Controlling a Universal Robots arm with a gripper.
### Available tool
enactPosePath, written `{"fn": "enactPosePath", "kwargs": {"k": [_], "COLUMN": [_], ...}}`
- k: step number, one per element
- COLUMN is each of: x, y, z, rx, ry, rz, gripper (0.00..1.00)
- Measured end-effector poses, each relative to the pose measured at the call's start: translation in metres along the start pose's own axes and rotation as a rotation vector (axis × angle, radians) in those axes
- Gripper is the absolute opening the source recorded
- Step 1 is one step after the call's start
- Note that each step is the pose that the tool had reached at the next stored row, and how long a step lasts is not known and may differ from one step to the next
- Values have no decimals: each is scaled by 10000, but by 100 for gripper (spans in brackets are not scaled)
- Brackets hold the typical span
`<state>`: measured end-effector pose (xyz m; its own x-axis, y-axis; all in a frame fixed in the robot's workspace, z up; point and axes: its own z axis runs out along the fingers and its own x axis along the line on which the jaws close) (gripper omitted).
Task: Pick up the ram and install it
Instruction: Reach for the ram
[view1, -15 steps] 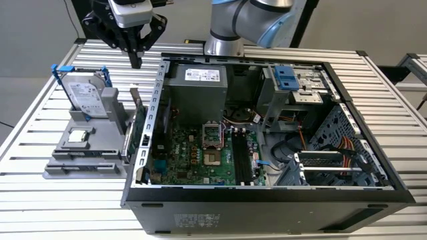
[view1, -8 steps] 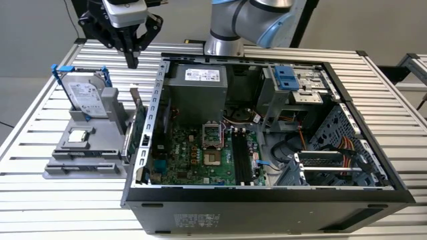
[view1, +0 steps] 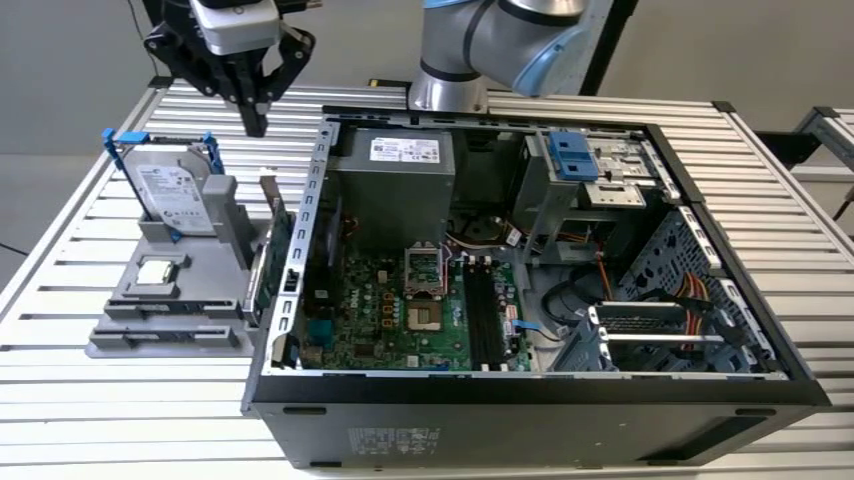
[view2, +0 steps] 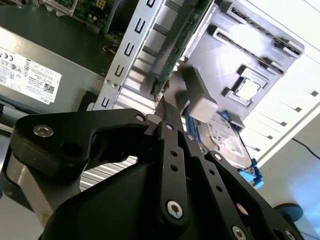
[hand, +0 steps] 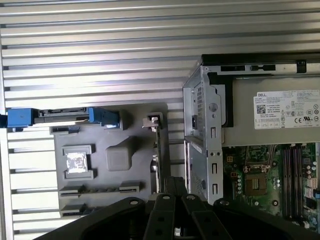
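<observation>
Exterior view: the black gripper (view1: 254, 126) hung clenched and empty over a ribbed metal table (view1: 80, 230) beside an open tower case (view1: 534, 398). Second wrist view: a white printed label (view2: 25, 75) marked the grey power supply (view2: 65, 47). First wrist view: the ram (hand: 158, 155) stood on edge in a grey plastic holder (hand: 137, 170), just beside the case.

Open PC case (view1: 534, 420); HDD (view1: 168, 192) in gray rack (view1: 134, 340)

Bench (hand: 100, 40): silver slats.
Gray holder (hand: 135, 125): holds a shiny square chip (hand: 77, 162).
Blue handle (hand: 105, 116): at the holder's edge.
Computer case (hand: 202, 130): open, beside the holder.
End effector (hand: 175, 182): black, fingers together.
</observation>
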<state>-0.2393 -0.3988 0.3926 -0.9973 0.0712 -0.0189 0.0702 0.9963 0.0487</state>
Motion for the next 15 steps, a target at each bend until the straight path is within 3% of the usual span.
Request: {"fn": "enactPosePath", "kwargs": {"k": [15], "x": [163], "y": [-12], "z": [-3], "rx": [-1], "ry": [-1], "rz": [-1], "gripper": [0]}}
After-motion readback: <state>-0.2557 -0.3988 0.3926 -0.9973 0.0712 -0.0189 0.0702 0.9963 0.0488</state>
